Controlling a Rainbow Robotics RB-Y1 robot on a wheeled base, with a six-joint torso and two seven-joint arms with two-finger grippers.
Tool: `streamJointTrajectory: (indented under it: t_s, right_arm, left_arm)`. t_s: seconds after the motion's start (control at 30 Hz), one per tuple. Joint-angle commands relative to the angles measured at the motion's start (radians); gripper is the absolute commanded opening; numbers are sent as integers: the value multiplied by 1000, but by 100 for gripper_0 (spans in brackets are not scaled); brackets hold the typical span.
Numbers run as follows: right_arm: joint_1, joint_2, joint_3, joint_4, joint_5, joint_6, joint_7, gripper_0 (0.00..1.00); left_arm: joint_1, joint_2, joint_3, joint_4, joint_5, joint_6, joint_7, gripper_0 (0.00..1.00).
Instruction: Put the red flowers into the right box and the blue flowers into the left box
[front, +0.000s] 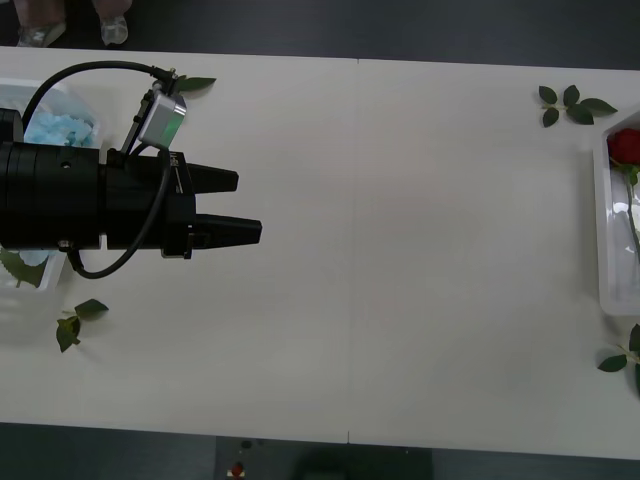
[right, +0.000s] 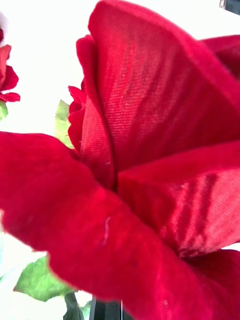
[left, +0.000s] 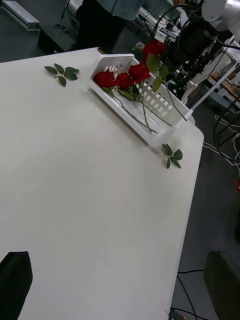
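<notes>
Inside white slotted right box: three velvety red flowers; a fourth above it. Left gripper black, tapered, parted, empty; right grip unclear.

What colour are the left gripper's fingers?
Black; the left gripper shows this best in the front view, over the white table.

My black left arm covers most of the white plastic left box and its pale blue hydrangeas. The white right box is cut by the front view's edge. A deep-red rose bloom, blurred, blocks my right wrist camera.
</notes>
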Motion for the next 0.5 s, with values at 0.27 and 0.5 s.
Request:
streamJointTrajectory:
  t_s: [0.27,0.5]
  right_arm:
    - [-21,-17,-10,-12,-5,-19,32,98]
    - [-21,-17,-10,-12,-25,-16,39,100]
  left_arm:
    - [11,13,-3,-24,0,-9,-31,100]
    - [11,13,-3,-24,0,-9,-31,100]
